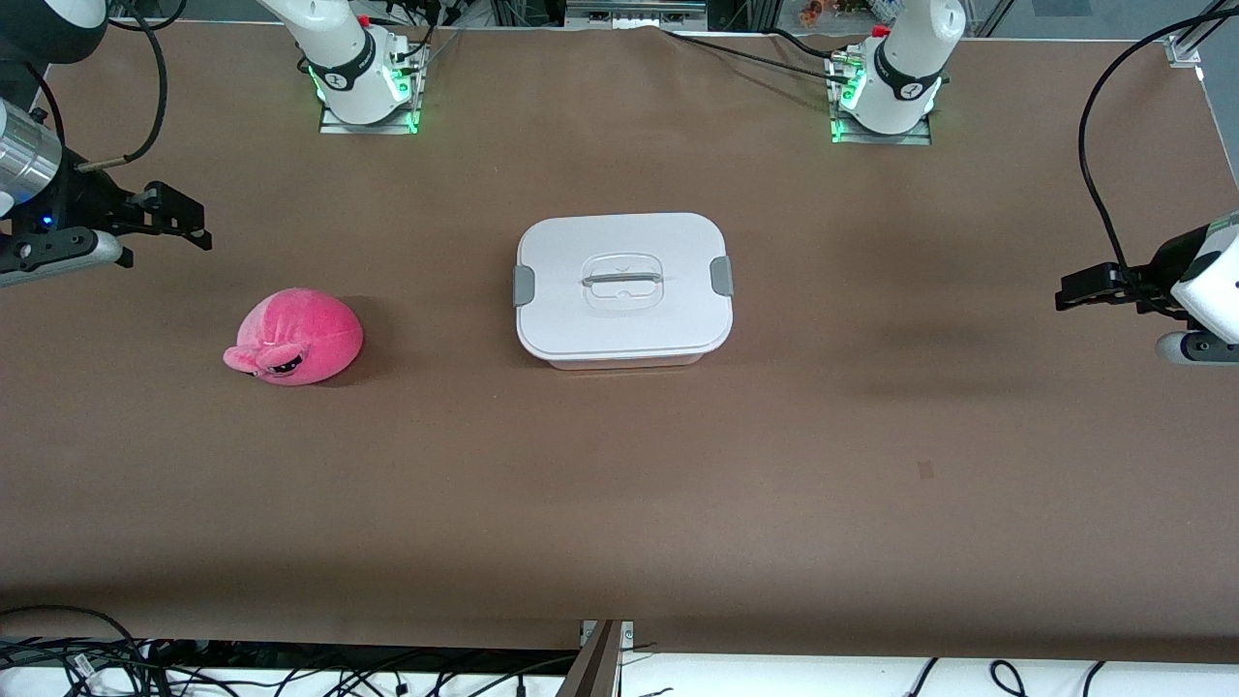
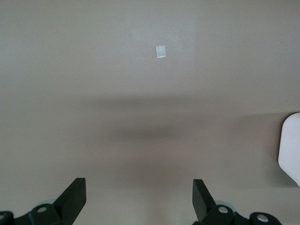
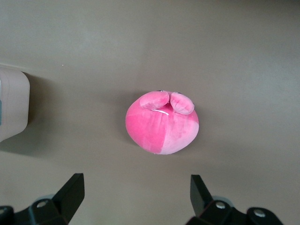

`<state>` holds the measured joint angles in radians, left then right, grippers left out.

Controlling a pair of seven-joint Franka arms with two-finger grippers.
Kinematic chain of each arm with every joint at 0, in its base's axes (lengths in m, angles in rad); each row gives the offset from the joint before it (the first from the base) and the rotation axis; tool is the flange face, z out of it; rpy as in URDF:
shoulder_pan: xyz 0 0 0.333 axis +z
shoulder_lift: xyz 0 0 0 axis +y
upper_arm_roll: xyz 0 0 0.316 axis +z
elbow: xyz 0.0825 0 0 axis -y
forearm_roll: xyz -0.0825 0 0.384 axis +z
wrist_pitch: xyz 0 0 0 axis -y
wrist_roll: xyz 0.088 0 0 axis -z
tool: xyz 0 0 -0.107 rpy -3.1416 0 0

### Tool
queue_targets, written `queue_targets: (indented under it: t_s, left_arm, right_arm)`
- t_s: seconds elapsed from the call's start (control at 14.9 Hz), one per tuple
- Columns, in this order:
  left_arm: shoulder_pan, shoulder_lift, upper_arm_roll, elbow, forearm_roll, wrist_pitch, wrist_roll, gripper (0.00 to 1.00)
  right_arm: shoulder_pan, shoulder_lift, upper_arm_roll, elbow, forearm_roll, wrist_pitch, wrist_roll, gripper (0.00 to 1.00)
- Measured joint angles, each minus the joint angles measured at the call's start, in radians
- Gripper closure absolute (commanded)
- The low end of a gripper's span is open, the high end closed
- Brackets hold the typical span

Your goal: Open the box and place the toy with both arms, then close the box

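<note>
From the front view, the box [image 1: 623, 288] sits closed at the middle of the brown tabletop [image 1: 619, 503] — a rounded-rectangular white lid with a grey clip [image 1: 524, 285] at each short end and a clear recessed handle [image 1: 622, 280] in its centre; only a thin strip of the pale tub shows under the lid's nearer edge. The toy [image 1: 295, 337], a round hot-pink plush with a paler patch, small flaps and a dark-eyed face turned toward the camera, lies on the tabletop apart from the box, toward the right arm's end and a little nearer the camera. The right gripper [image 1: 184, 221] hangs in the air near that end of the tabletop, well apart from the box and holding nothing; its arm is cut off by the frame edge. The left gripper [image 1: 1079, 290] hangs over the tabletop toward the left arm's end, also well apart from the box and empty.

In the left wrist view, the left gripper [image 2: 139, 197] has its jaws spread wide over bare tabletop — nothing lies between them. Only a corner of the box [image 2: 291, 149] shows, cut off at the frame edge. A small pale patch [image 2: 161, 50] marks the tabletop.

In the right wrist view, the right gripper [image 3: 137, 193] stands wide open and empty. The toy [image 3: 162, 123] lies ahead of the gap between the jaws, not touched; its face is mostly hidden. The box [image 3: 12, 110] is cut off at the edge.
</note>
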<state>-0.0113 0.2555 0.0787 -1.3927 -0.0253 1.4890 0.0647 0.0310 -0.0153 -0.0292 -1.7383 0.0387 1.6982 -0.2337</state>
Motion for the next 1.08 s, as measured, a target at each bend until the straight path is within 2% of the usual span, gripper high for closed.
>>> queue_targets:
  t_s: [0.81, 1.08]
  left_arm:
    - [-0.005, 0.000, -0.004, 0.007, 0.019, 0.001, 0.000, 0.00]
    - [-0.046, 0.013, -0.034, 0.055, 0.017, 0.003, 0.001, 0.00]
  right_arm:
    - [0.017, 0.008, 0.007, 0.000, -0.029, -0.004, 0.000, 0.00]
    - [0.020, 0.008, 0.007, 0.000, -0.038, -0.008, 0.000, 0.00]
